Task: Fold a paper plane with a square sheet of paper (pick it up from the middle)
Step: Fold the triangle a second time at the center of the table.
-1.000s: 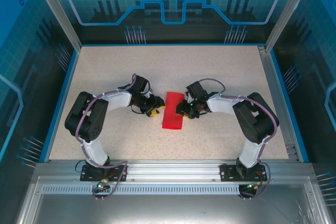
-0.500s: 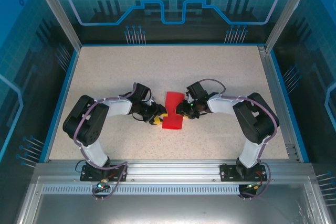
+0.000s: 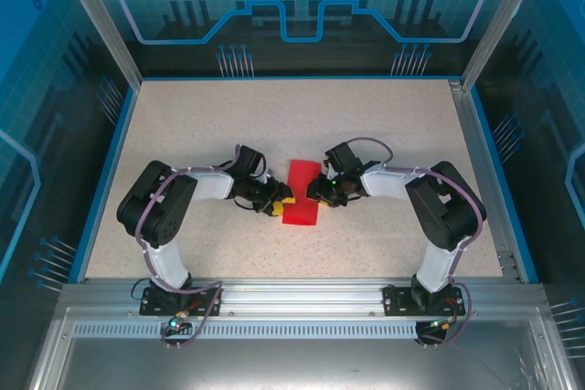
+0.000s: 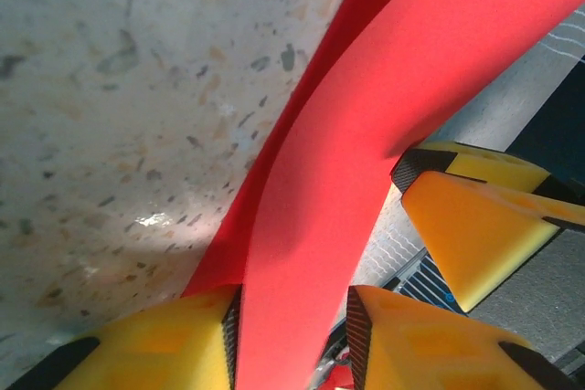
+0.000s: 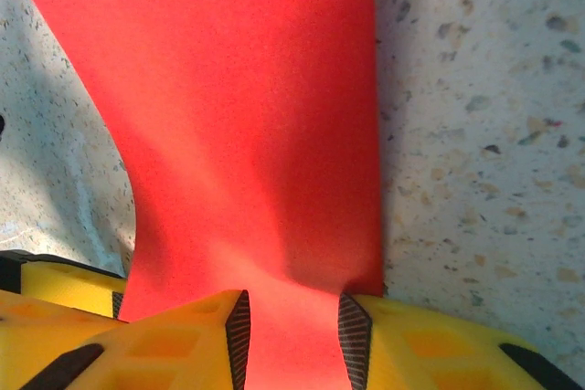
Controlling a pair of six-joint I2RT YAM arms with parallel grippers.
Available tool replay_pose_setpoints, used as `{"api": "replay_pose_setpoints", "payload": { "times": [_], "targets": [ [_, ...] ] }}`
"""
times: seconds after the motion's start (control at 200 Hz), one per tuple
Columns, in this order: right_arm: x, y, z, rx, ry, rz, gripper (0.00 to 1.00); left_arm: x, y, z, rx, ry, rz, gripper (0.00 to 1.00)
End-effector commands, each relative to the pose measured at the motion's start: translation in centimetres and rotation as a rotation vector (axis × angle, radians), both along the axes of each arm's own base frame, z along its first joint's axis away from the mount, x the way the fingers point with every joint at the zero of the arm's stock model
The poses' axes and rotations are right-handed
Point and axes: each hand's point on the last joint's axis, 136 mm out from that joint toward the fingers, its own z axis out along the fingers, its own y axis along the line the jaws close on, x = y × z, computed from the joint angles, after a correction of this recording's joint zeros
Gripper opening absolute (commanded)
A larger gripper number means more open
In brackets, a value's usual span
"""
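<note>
The square sheet of paper (image 3: 302,196) lies mid-table as a narrow red rectangle, folded over. My left gripper (image 3: 281,203) is at its left edge. In the left wrist view a raised red flap (image 4: 366,134) runs between the yellow fingers of this gripper (image 4: 292,326). It touches the left pad, a gap stays at the right pad, and the jaws are open. My right gripper (image 3: 316,191) is at the sheet's right edge. There the paper (image 5: 247,116) buckles up between the pads of that gripper (image 5: 291,331), touching both, and its jaws are part open.
The speckled table (image 3: 201,125) is bare around the sheet. A blue rim (image 3: 105,180) and a metal frame (image 3: 292,294) bound it. A yellow finger of the right gripper (image 4: 475,226) shows close beyond the paper in the left wrist view.
My left gripper has slid right and toward the near edge until its fingers reach the sheet's left edge, and its jaws have narrowed. The right arm and the sheet have stayed in place.
</note>
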Motion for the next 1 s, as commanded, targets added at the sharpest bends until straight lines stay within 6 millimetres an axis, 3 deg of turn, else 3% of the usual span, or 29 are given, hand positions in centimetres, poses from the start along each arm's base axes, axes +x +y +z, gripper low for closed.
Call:
{"api": "replay_pose_setpoints", "payload": {
  "times": [0.0,0.33,0.53,0.7,0.995],
  "targets": [
    [-1.9,-2.2,-3.6,-0.098,0.097,-0.026,0.36,1.4,-1.1,1.1,-0.052,-0.032,-0.005,0.35],
    [-1.1,-1.5,-2.1,-0.059,0.047,-0.011,0.38,3.6,-1.0,1.6,-0.088,-0.055,0.032,0.31],
    [-0.1,-0.2,0.2,0.008,-0.018,0.02,0.4,4.1,-1.1,1.9,-0.116,-0.06,0.034,0.18],
    [0.4,-0.3,2.7,0.014,-0.088,0.027,0.43,4.3,-0.7,2.2,-0.109,-0.069,0.037,0.16],
    [-2.1,0.6,7.5,-0.141,-0.299,0.194,0.53,4.5,-0.8,2.7,-0.111,-0.08,0.029,0.13]
  ]
}}
